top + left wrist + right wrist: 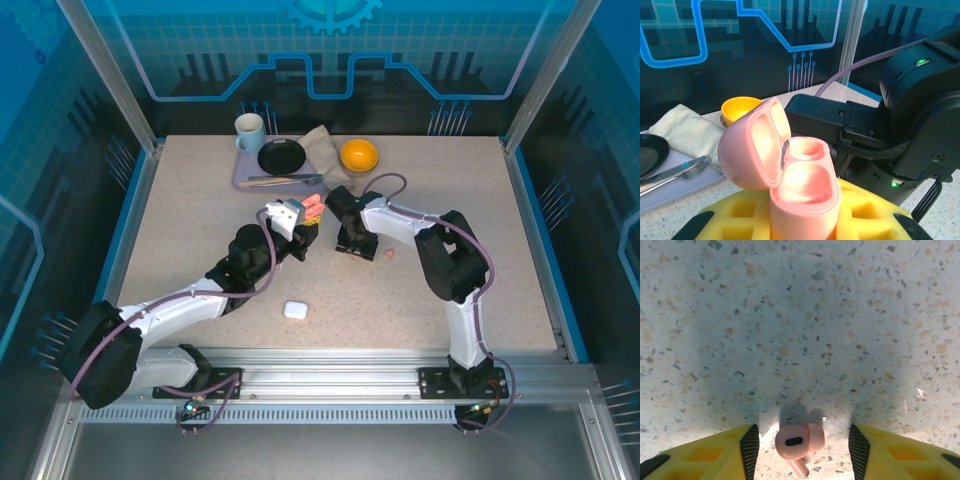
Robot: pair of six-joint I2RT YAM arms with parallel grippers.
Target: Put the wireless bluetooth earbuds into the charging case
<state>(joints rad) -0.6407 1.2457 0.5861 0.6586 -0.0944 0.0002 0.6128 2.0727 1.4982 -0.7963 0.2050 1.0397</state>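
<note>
The left arm stretches forward, left gripper (302,216) raised and clamped on the pink case (792,175). The right arm folds inward, right gripper (355,246) pointing straight down, jaws apart.

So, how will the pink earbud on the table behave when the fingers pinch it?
The pink earbud looks tiny, smooth and rounded, so it may slip from between the fingers. It is probably very light and could skid on the table if nudged.

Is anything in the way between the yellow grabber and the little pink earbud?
No, nothing visible. The pink earbud lies on the bare table, right between the right gripper's open jaws, with a gap on each side.
</note>
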